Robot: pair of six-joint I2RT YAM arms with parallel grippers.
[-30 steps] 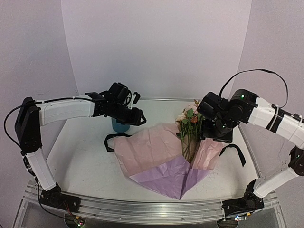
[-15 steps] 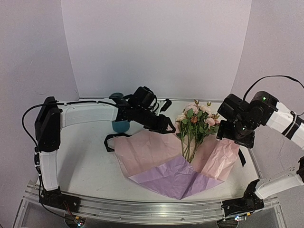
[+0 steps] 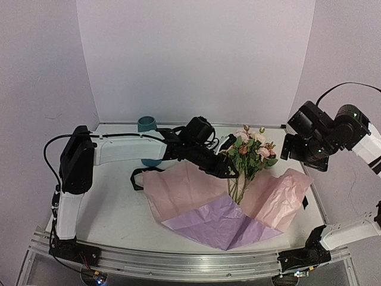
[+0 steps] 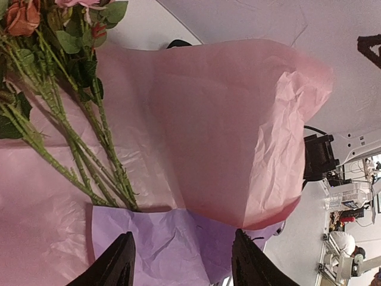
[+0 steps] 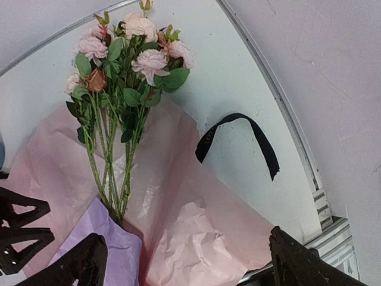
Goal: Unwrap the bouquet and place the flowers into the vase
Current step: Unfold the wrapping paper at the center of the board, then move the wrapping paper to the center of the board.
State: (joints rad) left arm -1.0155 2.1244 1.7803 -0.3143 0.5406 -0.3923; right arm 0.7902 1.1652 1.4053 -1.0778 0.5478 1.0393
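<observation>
Top view: the flowers (image 3: 250, 149) rest on the opened wrapping paper (image 3: 202, 208) right of centre, with the vase (image 3: 147, 124) at their 10 o'clock, well apart. The left gripper (image 3: 229, 171) is at the stems; the right gripper (image 3: 296, 152) is off at 3 o'clock. Left wrist view: jaws part spread, empty. The stems (image 4: 89, 155) look thin, light and springy — best pinched bunched, below the leaves. Right wrist view: jaws wide, empty. Against a second ago, the left arm has crossed from the vase and the right has drawn back — the paper lies flatter.

flowers (image 3: 247, 154) on paper (image 3: 190, 190) | vase (image 3: 147, 126) behind them — to the left | ribbon (image 5: 264, 148) right of paper
</observation>
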